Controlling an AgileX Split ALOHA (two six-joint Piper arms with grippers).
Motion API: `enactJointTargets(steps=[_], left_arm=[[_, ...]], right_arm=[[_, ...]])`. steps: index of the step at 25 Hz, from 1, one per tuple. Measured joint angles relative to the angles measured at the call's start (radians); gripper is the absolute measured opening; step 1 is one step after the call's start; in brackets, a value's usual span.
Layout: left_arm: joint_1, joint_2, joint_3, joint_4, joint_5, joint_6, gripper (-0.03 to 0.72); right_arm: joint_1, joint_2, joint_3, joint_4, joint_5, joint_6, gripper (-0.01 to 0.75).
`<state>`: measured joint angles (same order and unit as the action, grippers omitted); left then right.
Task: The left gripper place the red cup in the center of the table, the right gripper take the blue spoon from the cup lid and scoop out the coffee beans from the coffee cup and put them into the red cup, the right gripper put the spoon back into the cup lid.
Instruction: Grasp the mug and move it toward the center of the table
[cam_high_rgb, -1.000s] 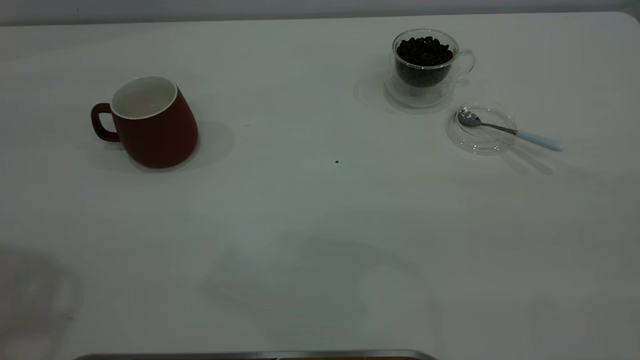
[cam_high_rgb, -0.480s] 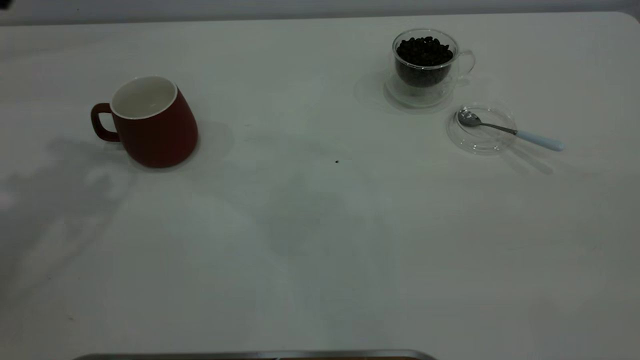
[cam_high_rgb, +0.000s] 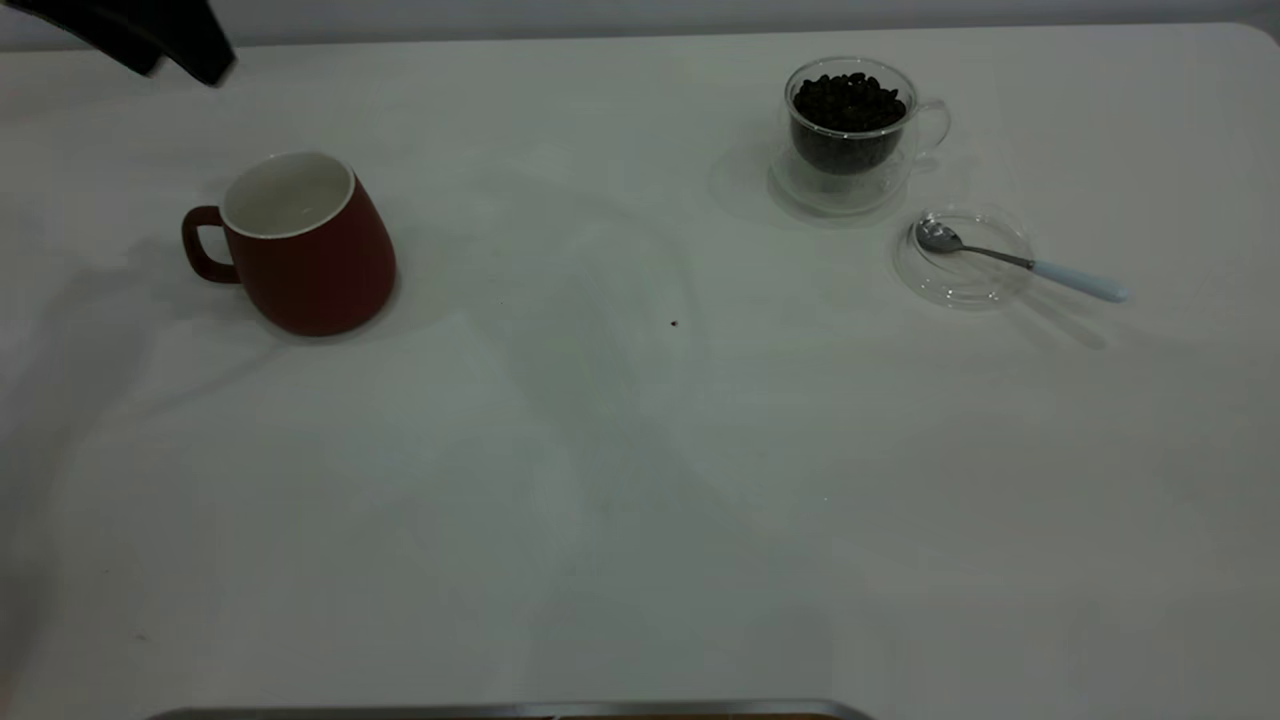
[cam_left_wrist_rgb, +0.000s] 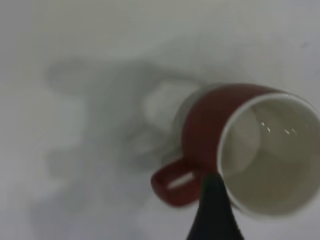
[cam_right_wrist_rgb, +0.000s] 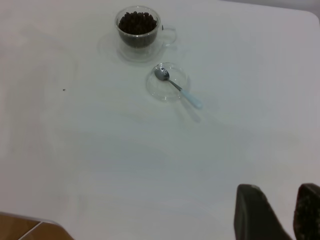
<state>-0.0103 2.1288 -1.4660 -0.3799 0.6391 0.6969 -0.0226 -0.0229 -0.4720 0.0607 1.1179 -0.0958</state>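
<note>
The red cup (cam_high_rgb: 300, 250) stands upright at the table's left, handle pointing left, white inside and empty. My left gripper (cam_high_rgb: 178, 68) hangs at the far left corner, above and behind the cup, jaws apart and empty. In the left wrist view one finger (cam_left_wrist_rgb: 215, 210) shows by the red cup's (cam_left_wrist_rgb: 210, 120) handle. The coffee cup (cam_high_rgb: 850, 130) holds coffee beans (cam_high_rgb: 848, 100) at the far right. The blue spoon (cam_high_rgb: 1020, 262) lies with its bowl in the cup lid (cam_high_rgb: 965, 290). My right gripper (cam_right_wrist_rgb: 280, 192) is parked far from them, narrowly open and empty.
The white table (cam_high_rgb: 640, 500) has a small dark speck (cam_high_rgb: 674, 323) near its middle. A metal edge (cam_high_rgb: 500, 711) runs along the near side. The right wrist view shows the table's rounded far corner (cam_right_wrist_rgb: 307, 15) and a near edge (cam_right_wrist_rgb: 30, 222).
My left gripper has come into the exterior view at the far left corner. Its shadow has swept across the table's left and middle. The cups, lid and spoon have not moved.
</note>
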Motion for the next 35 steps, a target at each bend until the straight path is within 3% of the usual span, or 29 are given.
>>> enactJointTargets(steps=[6, 19, 22, 28, 31, 35], left_arm=[[-0.030, 0.134, -0.090, 0.000, 0.000, 0.063, 0.592], [-0.046, 0.248, -0.098, 0.063, -0.087, 0.117, 0.568], [-0.046, 0.253, -0.098, 0.065, -0.088, 0.117, 0.492], [-0.046, 0.253, -0.098, 0.073, -0.099, 0.117, 0.209], [-0.046, 0.255, -0.099, 0.081, -0.105, 0.122, 0.109], [-0.050, 0.258, -0.099, 0.080, -0.100, 0.122, 0.094]], right_arm=[[0.000, 0.000, 0.000, 0.001, 0.000, 0.000, 0.239], [0.000, 0.000, 0.000, 0.002, 0.000, 0.000, 0.240], [0.000, 0.000, 0.000, 0.002, 0.000, 0.000, 0.240], [0.000, 0.000, 0.000, 0.002, 0.000, 0.000, 0.240], [0.000, 0.000, 0.000, 0.002, 0.000, 0.000, 0.240], [0.000, 0.000, 0.000, 0.002, 0.000, 0.000, 0.240]])
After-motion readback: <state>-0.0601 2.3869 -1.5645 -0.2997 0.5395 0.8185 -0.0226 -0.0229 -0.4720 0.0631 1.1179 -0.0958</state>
